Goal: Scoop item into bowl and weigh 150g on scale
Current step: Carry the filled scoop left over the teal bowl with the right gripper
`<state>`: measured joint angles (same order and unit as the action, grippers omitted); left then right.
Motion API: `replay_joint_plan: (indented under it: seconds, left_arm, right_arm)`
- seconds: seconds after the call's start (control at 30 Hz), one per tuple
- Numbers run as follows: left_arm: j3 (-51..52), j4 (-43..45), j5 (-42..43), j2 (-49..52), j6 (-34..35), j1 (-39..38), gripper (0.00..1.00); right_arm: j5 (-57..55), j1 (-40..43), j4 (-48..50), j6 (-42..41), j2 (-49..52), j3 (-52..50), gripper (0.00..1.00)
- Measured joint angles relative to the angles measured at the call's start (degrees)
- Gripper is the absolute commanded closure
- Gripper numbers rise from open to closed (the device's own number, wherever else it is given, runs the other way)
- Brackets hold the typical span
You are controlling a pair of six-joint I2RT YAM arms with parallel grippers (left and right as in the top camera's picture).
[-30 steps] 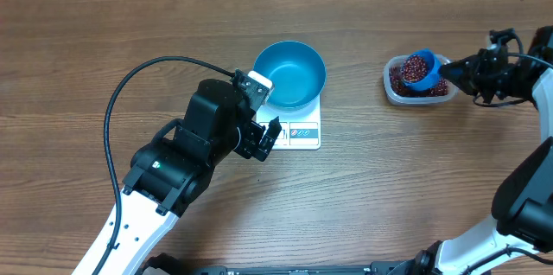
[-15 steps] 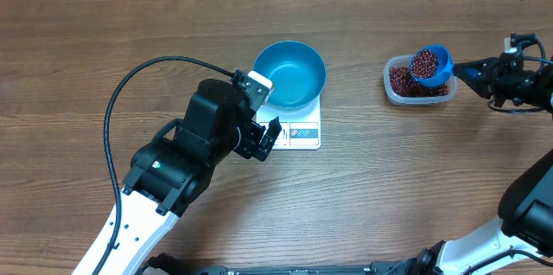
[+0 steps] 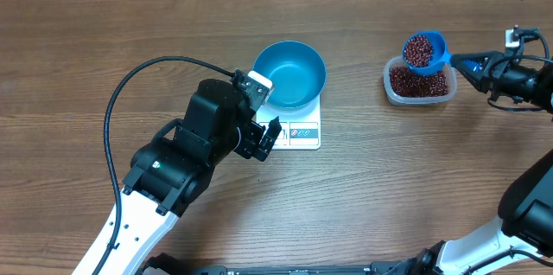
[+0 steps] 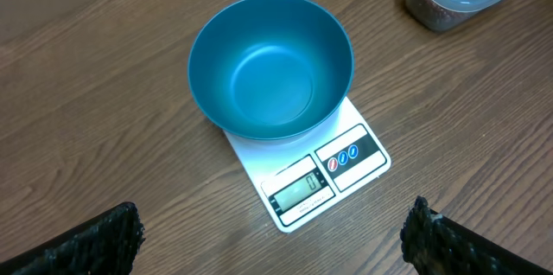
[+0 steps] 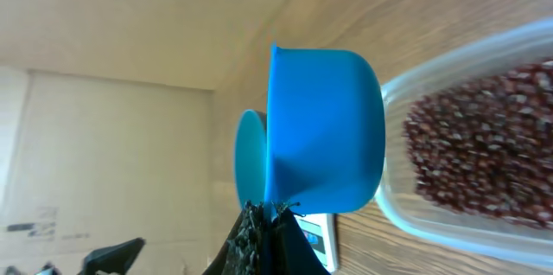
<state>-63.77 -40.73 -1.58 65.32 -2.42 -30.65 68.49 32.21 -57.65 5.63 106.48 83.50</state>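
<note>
- My right pincer [image 3: 462,60] pinches a small blue scoop [image 3: 426,50] full of dark red-brown beans [image 3: 420,47] above the clear plastic tub [image 3: 389,86].
- My left pincer [image 3: 264,111] is spread, beside the white square scale [image 3: 302,132] under the round blue bowl [image 3: 289,74].

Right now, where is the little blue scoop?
The scoop is at the far right of the overhead view, held by the right tool over the far edge of the clear tub, loaded with beans, well right of the bowl.
</note>
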Motion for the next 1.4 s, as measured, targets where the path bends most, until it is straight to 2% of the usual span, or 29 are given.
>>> replay_joint_plan:
  seconds: [0.37, 0.73, 0.93, 1.2, 1.4]
  left_arm:
    - [0.00, 0.02, 0.00, 0.00, 0.00, 0.00, 0.01]
    - [0.00, 0.00, 0.00, 0.00, 0.00, 0.00, 0.00]
    - [0.00, -0.02, 0.00, 0.00, 0.00, 0.00, 0.01]
    - [0.00, 0.00, 0.00, 0.00, 0.00, 0.00, 0.01]
    - [0.00, 0.00, 0.00, 0.00, 0.00, 0.00, 0.00]
  right_arm:
    - [5.53, -1.40, 0.04, 0.17, 0.00, 0.00, 0.96]
    - [7.26, -8.15, 4.33, -1.60, 0.00, 0.00, 0.96]
    - [7.61, -13.27, 13.86, -8.24, 0.00, -0.07, 0.96]
    - [5.49, -21.31, 28.89, -21.33, 0.00, -0.11, 0.96]
    - [2.93, -27.34, 34.58, -26.58, 0.00, -0.13, 0.96]
